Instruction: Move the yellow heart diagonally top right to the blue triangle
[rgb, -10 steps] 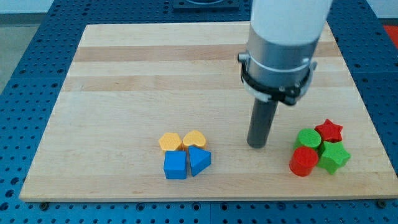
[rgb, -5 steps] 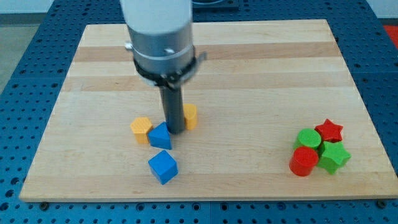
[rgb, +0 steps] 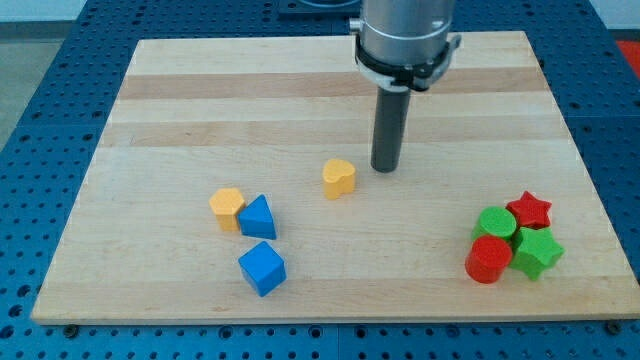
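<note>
The yellow heart (rgb: 339, 178) lies near the board's middle, up and to the right of the blue triangle (rgb: 257, 217). My tip (rgb: 385, 168) stands just right of the heart, a small gap between them. A yellow hexagon-like block (rgb: 227, 208) touches the triangle's left side. A blue cube (rgb: 262, 268) lies just below the triangle.
A cluster sits at the view's lower right: a red star (rgb: 529, 210), a green cylinder (rgb: 495, 222), a red cylinder (rgb: 488, 260) and a green star (rgb: 537, 251). The wooden board (rgb: 180, 110) rests on a blue perforated table.
My tip swept left into the blue and yellow group, scattering it, then moved up and right. The yellow heart now lies up and right of the blue triangle; the blue cube shifted slightly left.
</note>
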